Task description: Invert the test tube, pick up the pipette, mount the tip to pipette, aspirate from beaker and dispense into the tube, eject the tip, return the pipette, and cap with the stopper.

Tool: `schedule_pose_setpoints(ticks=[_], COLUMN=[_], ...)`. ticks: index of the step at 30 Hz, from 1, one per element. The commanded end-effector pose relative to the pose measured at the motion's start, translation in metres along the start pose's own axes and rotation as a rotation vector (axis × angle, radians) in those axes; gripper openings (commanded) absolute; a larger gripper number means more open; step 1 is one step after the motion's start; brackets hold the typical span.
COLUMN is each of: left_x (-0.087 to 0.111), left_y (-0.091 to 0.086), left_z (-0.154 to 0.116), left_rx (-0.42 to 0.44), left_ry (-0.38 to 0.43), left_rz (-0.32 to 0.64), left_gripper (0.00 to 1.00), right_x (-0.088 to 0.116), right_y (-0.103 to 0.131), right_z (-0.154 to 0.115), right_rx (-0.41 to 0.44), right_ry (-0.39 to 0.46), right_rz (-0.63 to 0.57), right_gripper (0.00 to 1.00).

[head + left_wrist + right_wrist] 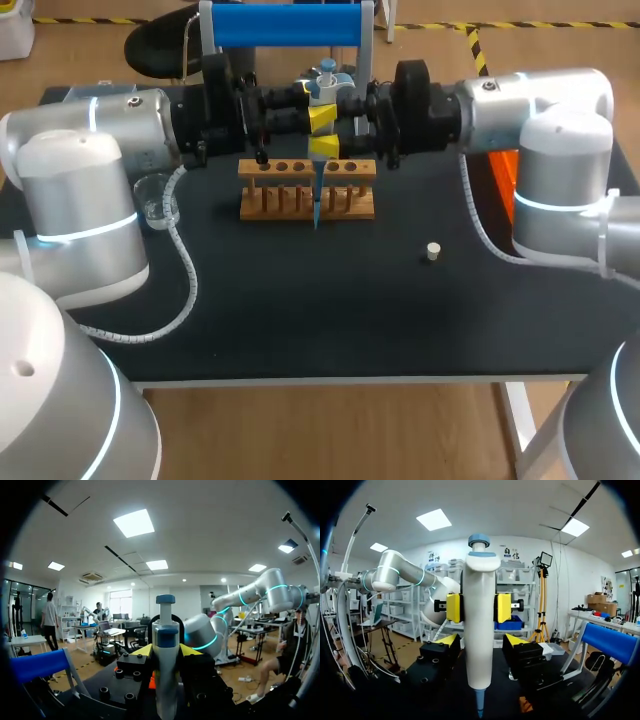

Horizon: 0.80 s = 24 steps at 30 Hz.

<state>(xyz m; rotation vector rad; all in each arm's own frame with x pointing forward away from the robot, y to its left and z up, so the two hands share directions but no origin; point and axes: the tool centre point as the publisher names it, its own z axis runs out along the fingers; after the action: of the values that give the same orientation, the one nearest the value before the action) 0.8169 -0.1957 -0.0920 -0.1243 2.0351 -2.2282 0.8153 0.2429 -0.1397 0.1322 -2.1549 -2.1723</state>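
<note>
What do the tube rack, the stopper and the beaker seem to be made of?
The rack looks like wood: matte, warm brown. The stopper is pale and dull, perhaps cork or rubber; too small to tell. The beaker is clear and shiny, glass or plastic.

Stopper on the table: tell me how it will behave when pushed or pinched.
The stopper looks small and pale, so it is probably light and may skid on the dark table when pushed. It seems round and stands on end, so if tipped it could well roll. Being so small, it might slip from a pinch that is off-centre.
</note>
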Motion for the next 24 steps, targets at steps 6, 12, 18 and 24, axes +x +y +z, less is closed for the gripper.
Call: schedule_pose_setpoints(ticks=[6, 12, 18, 24], left_x=[0.0003, 0.0003, 0.0003, 0.0003], left_y=[0.0000, 0.0000, 0.0000, 0.0000], left_z=[0.0011, 0.0011, 0.0011, 0.0011], left_rx=[0.001, 0.001, 0.001, 0.001], left_ry=[-0.002, -0.002, -0.002, -0.002], left_rz=[0.001, 0.001, 0.001, 0.001], left_gripper=[0.00, 0.00, 0.00, 0.00], right_x=[0.0010, 0.0013, 0.0016, 0.0016], right_y=[-0.0002, 0.0000, -0.0007, -0.0008], right_z=[0.0021, 0.0021, 0.0005, -0.0027], right_rx=[-0.005, -0.007, 0.005, 0.020], right_ry=[0.005, 0.009, 0.020, 0.029], right_rz=[0.000, 0.000, -0.002, -0.004], right_gripper=[0.39, 0.00, 0.00, 0.00])
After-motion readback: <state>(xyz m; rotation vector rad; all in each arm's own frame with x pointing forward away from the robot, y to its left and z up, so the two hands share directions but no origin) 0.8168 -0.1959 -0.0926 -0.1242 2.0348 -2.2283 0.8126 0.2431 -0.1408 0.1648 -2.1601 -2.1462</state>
